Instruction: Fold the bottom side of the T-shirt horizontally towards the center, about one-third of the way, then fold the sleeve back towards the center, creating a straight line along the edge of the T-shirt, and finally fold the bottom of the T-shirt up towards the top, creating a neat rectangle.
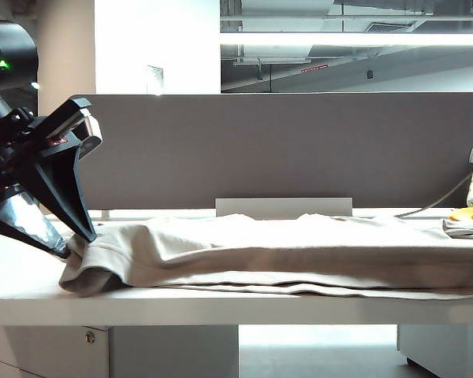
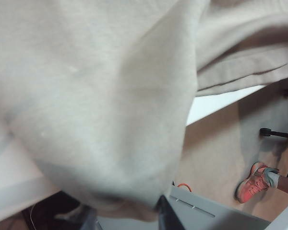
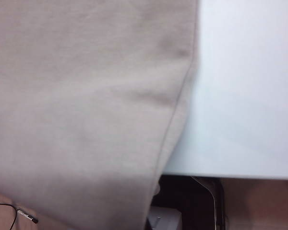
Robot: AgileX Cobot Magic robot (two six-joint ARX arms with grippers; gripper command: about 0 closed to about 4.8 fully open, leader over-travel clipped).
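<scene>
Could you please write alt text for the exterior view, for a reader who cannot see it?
A beige T-shirt lies partly folded across a white desk, in front of a grey divider panel. At the left, the left arm's black tool reaches down to the shirt's bunched end; its fingertips are hidden. The right tool is out of frame.

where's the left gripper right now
In the exterior view the black left gripper is at the table's far left, tips down on the beige knit T-shirt's bunched end.
</scene>
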